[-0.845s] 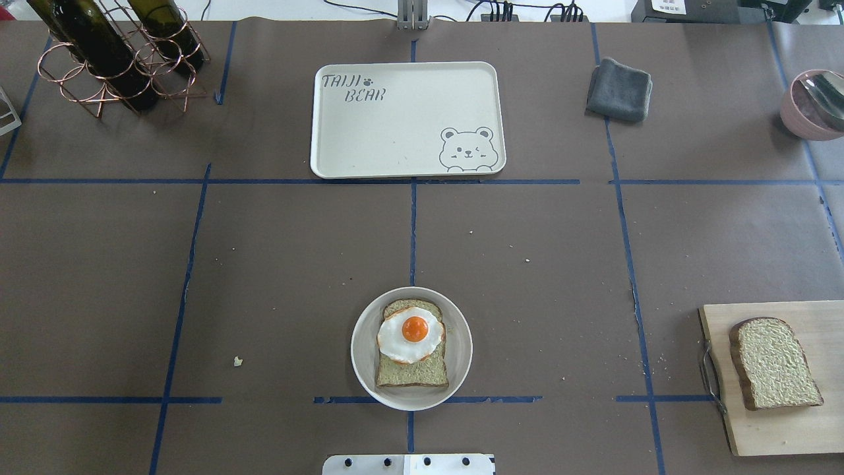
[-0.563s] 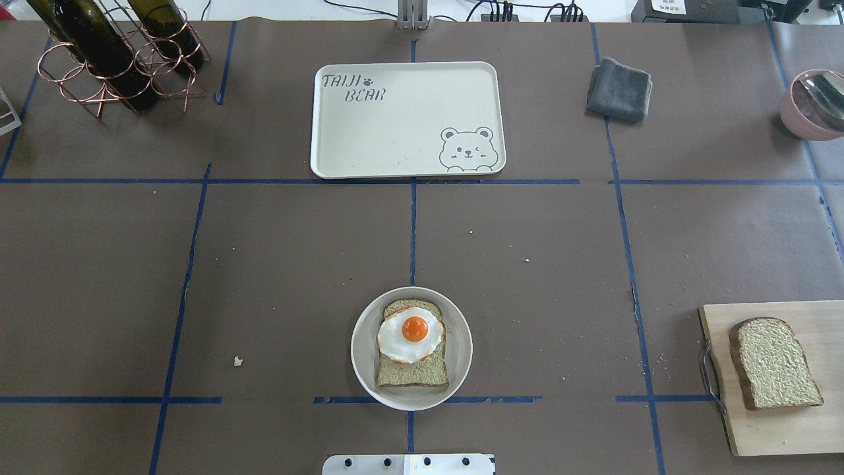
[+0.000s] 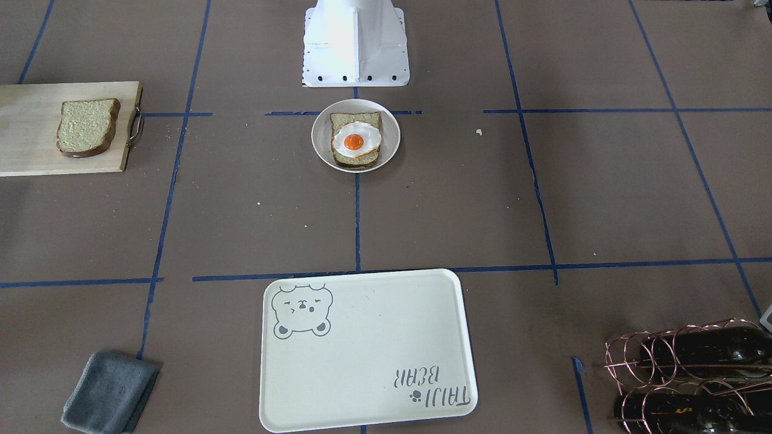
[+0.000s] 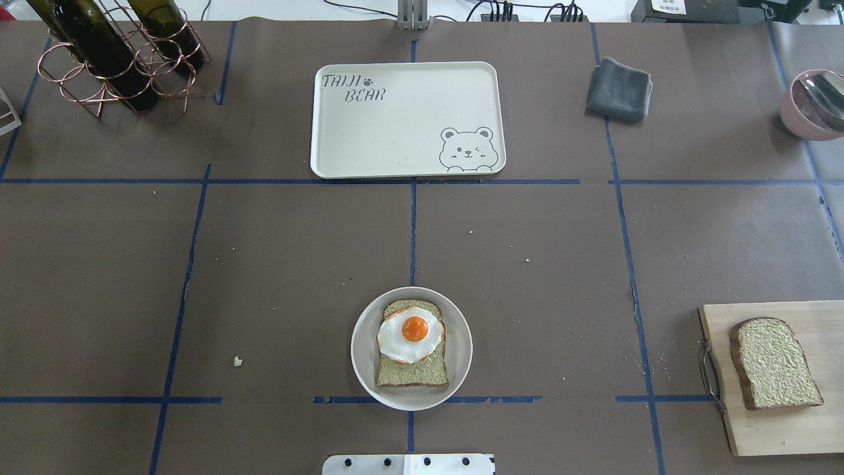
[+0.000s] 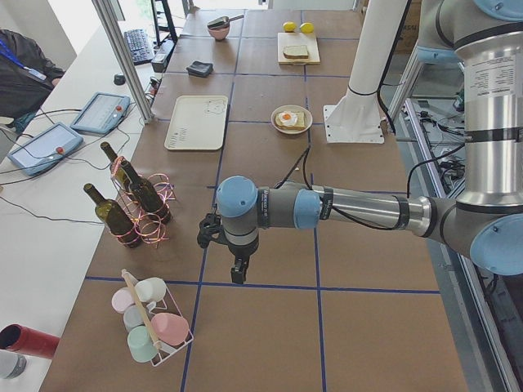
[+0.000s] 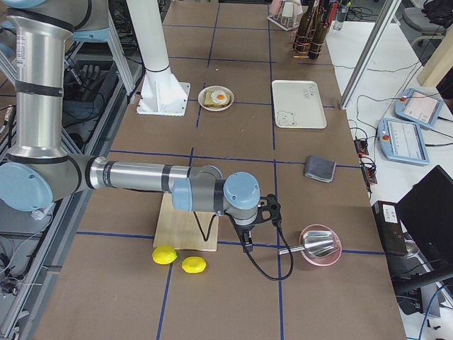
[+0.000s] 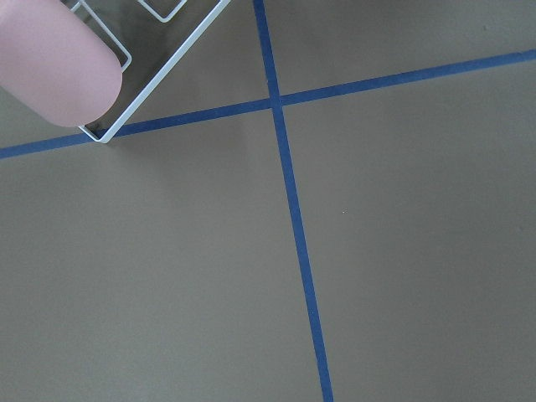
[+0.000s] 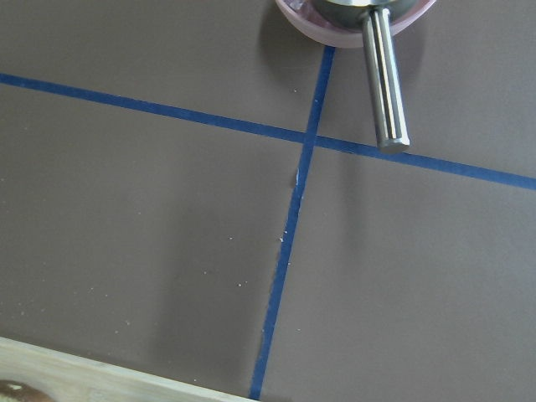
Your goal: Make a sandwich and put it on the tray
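No item on the bench (image 4: 264,264) has been displaced since the earlier overhead frames; all positions are unchanged.

Positions are given by clock face from the bench centre in the overhead view, with 12 o'clock away from the robot.

- The tray (image 4: 409,132) is located at 12 o'clock. It lies flat, and nothing is carried on it.
- A round white dish (image 4: 361,356) is located at 6 o'clock. One bread slice (image 4: 412,376) lies flat in it, and the fried egg (image 4: 409,336) is laid on top of that slice, yolk up.
- A second bread slice (image 4: 775,363) lies flat on a wooden cutting board (image 4: 778,429) at 4 o'clock, well apart from the dish. The sandwich is therefore not closed and is not on the tray.
- A folded grey cloth (image 4: 620,89) is located at 1 o'clock.
- A pink bowl (image 4: 801,112) holding a metal spoon (image 8: 385,84) is located at 2 o'clock.
- Dark bottles (image 4: 99,53) in a wire rack are located at 11 o'clock.

The left tool (image 5: 237,273) is pointed down above bare bench near a white wire cup rack (image 7: 167,71). The right tool (image 6: 246,244) is pointed down between the cutting board and the pink bowl. Both tools are seen in the side views only, so it cannot be told how far either is spread, but nothing is held.
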